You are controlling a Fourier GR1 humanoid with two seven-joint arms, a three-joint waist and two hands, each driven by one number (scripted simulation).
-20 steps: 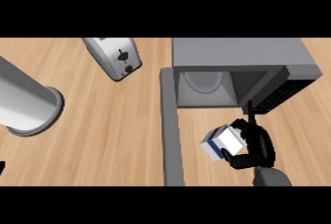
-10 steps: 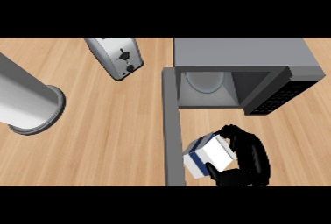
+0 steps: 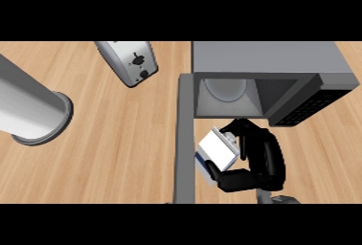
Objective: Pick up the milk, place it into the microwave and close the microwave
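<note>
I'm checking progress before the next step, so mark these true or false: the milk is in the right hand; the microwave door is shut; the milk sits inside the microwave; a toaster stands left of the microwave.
1. The right hand holds the milk: true.
2. The microwave door is shut: false, it stands open.
3. The milk sits inside the microwave: false, it is held in front of the opening.
4. A toaster stands left of the microwave: true.

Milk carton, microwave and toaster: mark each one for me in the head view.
milk carton (image 3: pixel 218 149), head view, on its white upper face, held by the right robot hand (image 3: pixel 256 158).
microwave (image 3: pixel 265 56), head view, on its grey top.
toaster (image 3: pixel 129 61), head view, on its slotted top.
</note>
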